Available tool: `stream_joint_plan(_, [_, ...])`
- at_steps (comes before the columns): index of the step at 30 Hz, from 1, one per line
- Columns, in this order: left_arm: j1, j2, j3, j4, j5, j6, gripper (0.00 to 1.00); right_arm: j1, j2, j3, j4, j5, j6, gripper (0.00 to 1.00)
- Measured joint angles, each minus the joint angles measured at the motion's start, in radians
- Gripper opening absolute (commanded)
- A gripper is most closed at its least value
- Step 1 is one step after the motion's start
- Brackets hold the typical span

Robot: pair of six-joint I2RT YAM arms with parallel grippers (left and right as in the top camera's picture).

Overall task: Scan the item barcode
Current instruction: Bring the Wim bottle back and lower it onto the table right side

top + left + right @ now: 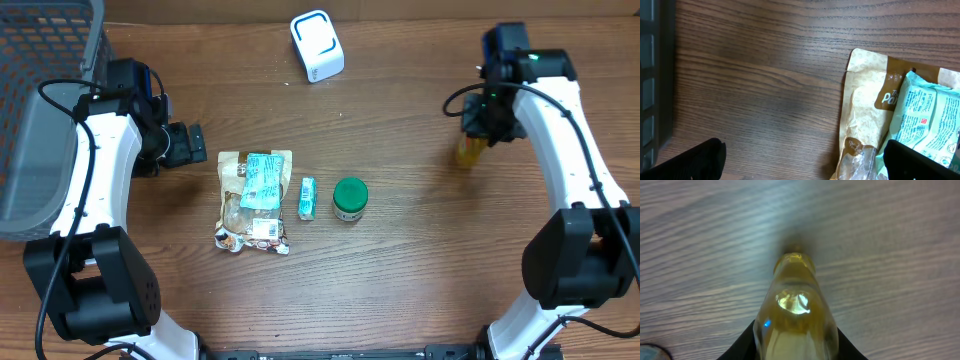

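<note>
We judge the task nearly done: our right gripper has its fingers closed partway around a yellow bottle on the right side of the table, well apart from the white box at the far edge, which we take for the scanner. Setting the bottle down and letting go remain. Our left gripper gapes wide and empty beside a snack pouch — a small packet, green-lidded jar and basket lie off the path.
</note>
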Motion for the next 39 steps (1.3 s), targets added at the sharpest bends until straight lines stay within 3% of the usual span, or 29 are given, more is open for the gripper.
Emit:
stream_joint_plan(14, [0.0,0.0,0.0,0.0,0.0,0.0,1.0,-0.057,0.0,-0.087,0.016,-0.053,0.015,0.11])
stream_joint_plan(20, [0.0,0.0,0.0,0.0,0.0,0.0,1.0,-0.057,0.0,-0.087,0.015,-0.053,0.018,0.17])
stream_joint_plan(25, [0.0,0.0,0.0,0.0,0.0,0.0,1.0,-0.057,0.0,-0.087,0.013,-0.056,0.018,0.32])
stream_joint_plan(39, [0.0,0.0,0.0,0.0,0.0,0.0,1.0,-0.057,0.0,-0.087,0.014,-0.056,0.018,0.37])
